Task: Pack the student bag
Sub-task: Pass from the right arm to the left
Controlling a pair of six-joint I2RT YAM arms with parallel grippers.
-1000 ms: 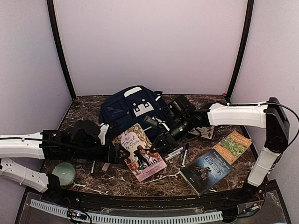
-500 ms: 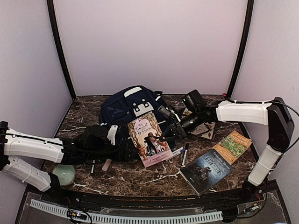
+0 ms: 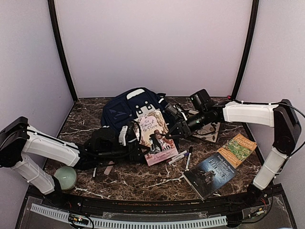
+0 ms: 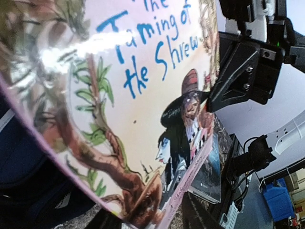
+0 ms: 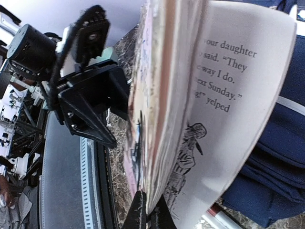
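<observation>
The navy student bag (image 3: 125, 112) lies at the back centre; its fabric also shows in the wrist views (image 4: 19, 162) (image 5: 281, 157). A paperback, "The Taming of the Shrew" (image 3: 155, 133), is held up tilted just in front of the bag. My right gripper (image 3: 177, 132) is shut on its right page edge (image 5: 147, 214), and the pages (image 5: 228, 95) fan open. My left gripper (image 3: 137, 140) is open and straddles the book's other edge (image 4: 155, 219); the cover (image 4: 133, 95) fills that view. One left finger (image 5: 97, 131) stands a little off the cover.
On the marble at the right lie a dark book (image 3: 209, 174) and a green-and-orange book (image 3: 238, 149). Two pens (image 3: 183, 157) lie by the paperback's foot. A round green tin (image 3: 65, 176) sits front left. A flat booklet (image 3: 209, 133) lies under the right arm.
The paperback is still held up tilted, and has shifted back toward the bag. Both grippers moved with it. The left jaws have narrowed round its edge.
</observation>
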